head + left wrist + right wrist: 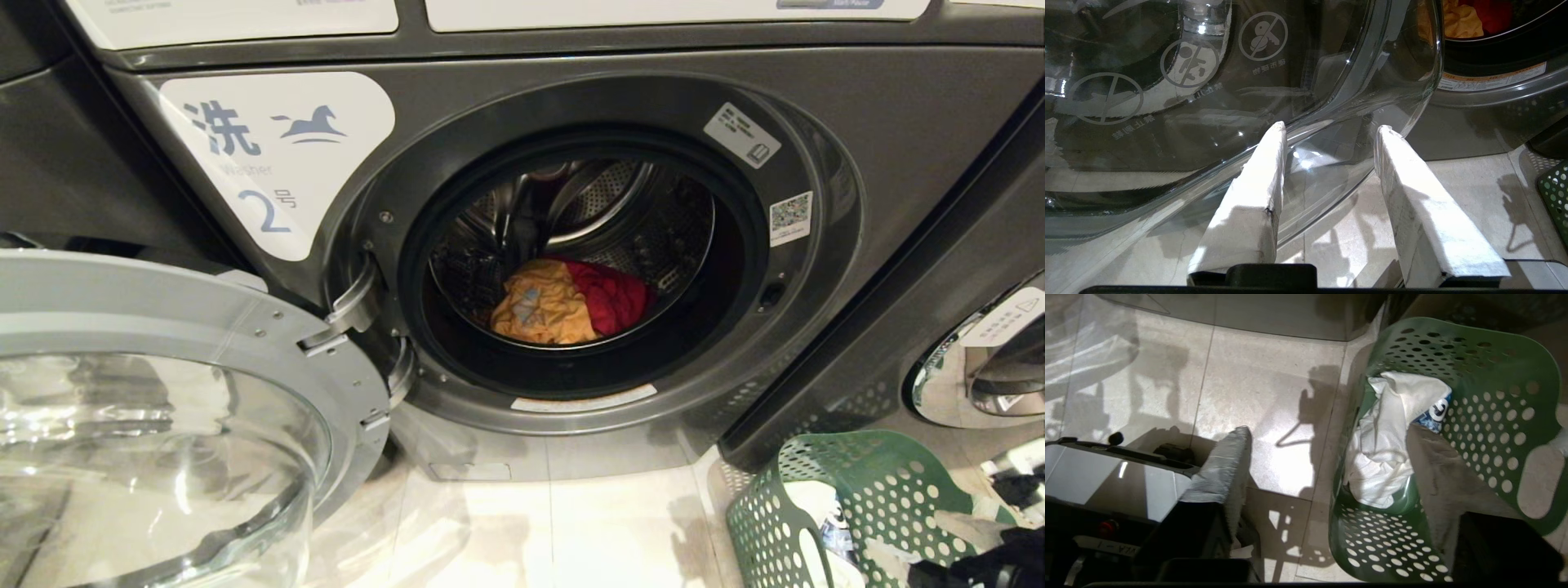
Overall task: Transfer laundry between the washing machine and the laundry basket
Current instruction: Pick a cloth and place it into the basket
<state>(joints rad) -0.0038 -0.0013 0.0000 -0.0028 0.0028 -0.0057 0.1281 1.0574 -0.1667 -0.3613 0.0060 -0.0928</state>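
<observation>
The washing machine (816,343) stands with its door (245,327) swung open to the left. Inside the drum lie a yellow garment (543,310) and a red one (612,298). A green perforated laundry basket (865,482) sits on the floor at the lower right, with white laundry (1388,449) in it. My right gripper (1327,430) hangs open above the basket's (1453,339) near rim, one finger over the floor and one over the basket, nothing between them. My left gripper (1331,126) is parked low by the glass door (1208,102), fingers apart and empty.
A second machine's door (980,367) is at the far right beside the basket. Pale tiled floor (571,523) lies between the open door and the basket. My own base (1106,482) shows beside the right gripper.
</observation>
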